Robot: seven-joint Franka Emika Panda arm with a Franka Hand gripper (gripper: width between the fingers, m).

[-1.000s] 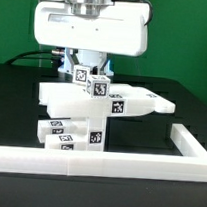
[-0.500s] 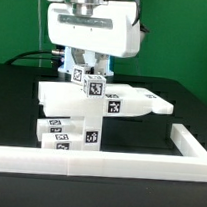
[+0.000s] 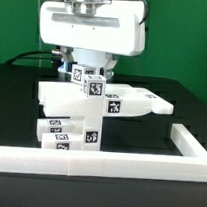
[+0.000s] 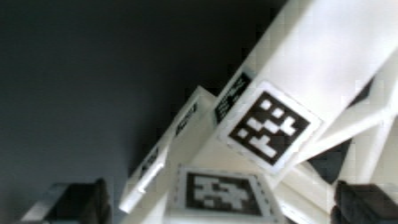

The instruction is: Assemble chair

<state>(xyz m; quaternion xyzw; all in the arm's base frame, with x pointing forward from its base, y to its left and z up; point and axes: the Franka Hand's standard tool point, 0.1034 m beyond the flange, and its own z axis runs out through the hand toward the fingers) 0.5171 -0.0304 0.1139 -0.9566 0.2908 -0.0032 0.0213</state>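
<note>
Black table (image 3: 16, 110): chair (image 3: 91, 111) inside border frame (image 3: 107, 164); jaws apart, above chair.

green backdrop (image 3: 22, 26) behind; black tabletop (image 3: 16, 105), matte, evenly lit; white border frame (image 3: 97, 169) along its front edge and right side

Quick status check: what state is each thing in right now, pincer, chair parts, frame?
pincer: open, hanging over the small tagged cube, holding nothing.
small tagged cube: sitting on top of the chair stack.
chair: partly built, tipped over on the table.
border frame: lying flat on the table, apart from the chair.
</note>
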